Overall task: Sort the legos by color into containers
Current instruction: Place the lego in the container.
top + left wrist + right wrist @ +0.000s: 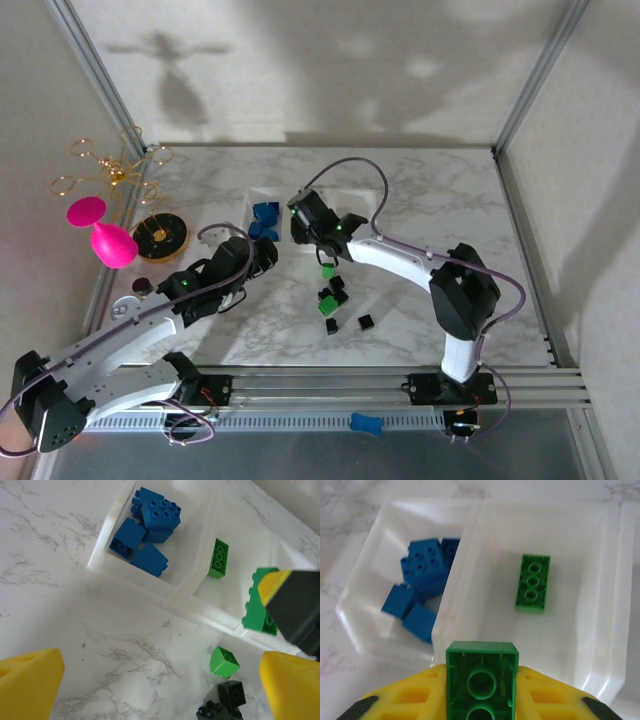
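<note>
The containers lie at the table's middle back. In the right wrist view the left compartment holds several blue legos and the middle one a flat green lego. My right gripper is shut on a green lego, hanging over the near rim of the middle compartment. The left wrist view shows that held lego beside the rim. My left gripper is open over bare marble just left of a loose green lego and black legos.
Loose green legos and black legos lie on the marble in front of the containers. A black and gold dish, a pink object and a gold wire stand sit at the left edge. A rounded blue piece rests on the front rail.
</note>
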You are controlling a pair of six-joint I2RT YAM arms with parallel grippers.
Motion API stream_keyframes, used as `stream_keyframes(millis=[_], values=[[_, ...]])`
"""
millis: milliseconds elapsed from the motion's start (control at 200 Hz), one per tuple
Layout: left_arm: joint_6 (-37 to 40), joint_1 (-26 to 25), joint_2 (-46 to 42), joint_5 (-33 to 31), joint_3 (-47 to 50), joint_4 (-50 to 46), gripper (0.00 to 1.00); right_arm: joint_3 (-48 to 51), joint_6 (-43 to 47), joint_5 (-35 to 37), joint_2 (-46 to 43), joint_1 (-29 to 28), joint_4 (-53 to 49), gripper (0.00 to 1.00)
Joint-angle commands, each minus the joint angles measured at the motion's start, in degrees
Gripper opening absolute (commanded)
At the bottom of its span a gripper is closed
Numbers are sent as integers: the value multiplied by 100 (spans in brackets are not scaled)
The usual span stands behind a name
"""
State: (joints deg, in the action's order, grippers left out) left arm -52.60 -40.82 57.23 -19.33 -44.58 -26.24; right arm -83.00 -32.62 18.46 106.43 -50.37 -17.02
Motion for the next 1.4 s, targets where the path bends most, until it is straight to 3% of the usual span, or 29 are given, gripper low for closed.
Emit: stream_keyframes(millis=[0,280,621,771,891,1166,1397], values=[[199,82,148,-111,-233,230,100,-451,-137,245,465,187,-62,28],[285,170,511,0,-372,437,100,-1533,-163,743,1452,518,-345,26],[237,239,653,84,-262,560,100,-2196,13,619,2268,750,-312,27],[206,241,675,131,-253,602,100,-2457,171,617,2457,764,-322,32],[206,241,692,186,-270,638,100,-2506,281,546,2321,745,-301,42],[223,233,728,298,-398,580,100,-2112,400,248,1560,699,-258,51],[114,97,460,281,-296,469,100,-650,529,-40,204,434,32,56]])
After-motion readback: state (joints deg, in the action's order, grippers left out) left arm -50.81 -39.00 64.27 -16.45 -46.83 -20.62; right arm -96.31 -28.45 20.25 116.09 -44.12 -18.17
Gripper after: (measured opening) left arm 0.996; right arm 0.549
